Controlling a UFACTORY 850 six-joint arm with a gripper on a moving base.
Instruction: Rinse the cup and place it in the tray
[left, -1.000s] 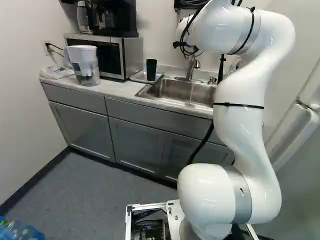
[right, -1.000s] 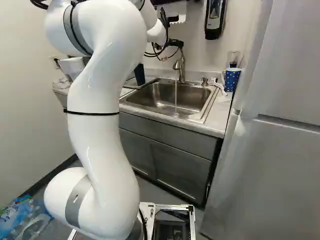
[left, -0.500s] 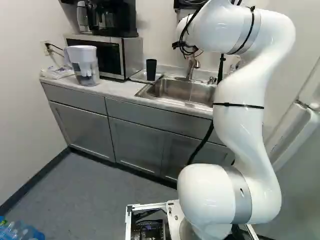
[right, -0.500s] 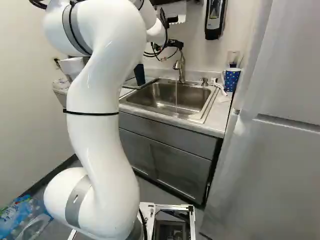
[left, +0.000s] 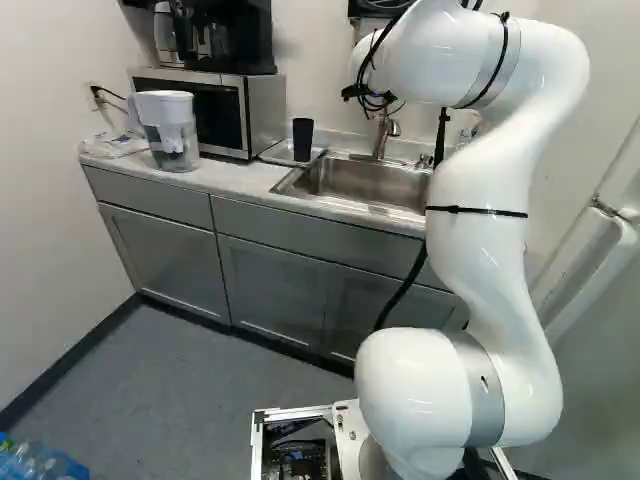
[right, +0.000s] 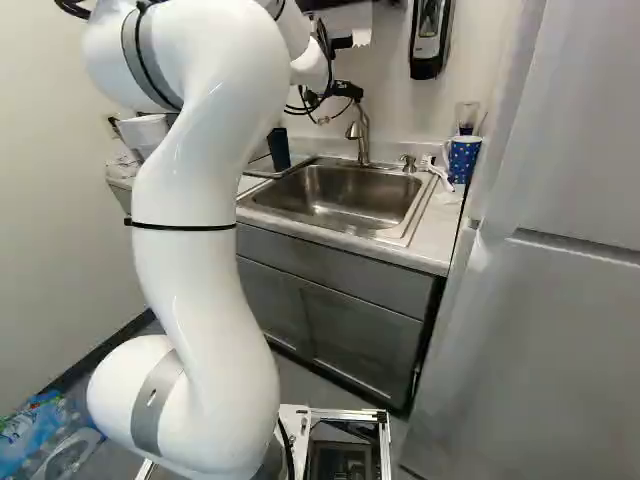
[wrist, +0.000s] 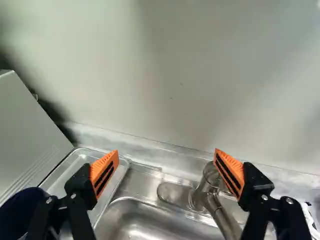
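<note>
My gripper (right: 346, 90) is up above the faucet (right: 363, 132) in the right base view. In the wrist view the gripper (wrist: 166, 152) stands wide open with nothing between its orange pads; one finger overlaps the top of the faucet (wrist: 198, 196), and whether it touches cannot be told. The dark cup (left: 303, 139) stands in the metal tray (left: 274, 154), left of the sink. Partly hidden behind the other finger, the cup (wrist: 19, 212) shows beside the tray's bare base (wrist: 75, 167). No water stream shows under the spout.
The sink (right: 335, 195) is set into the counter. Left of the tray are a microwave (left: 262, 112) and a water pitcher (left: 172, 135). Right of the sink are a soap pump (right: 408, 163) and a blue dotted cup (right: 463, 160). A fridge (right: 560, 320) stands at the right.
The water stream that ran from the faucet has stopped. My arm's upper part has shifted slightly left in the base views. The cup and tray have not moved.
</note>
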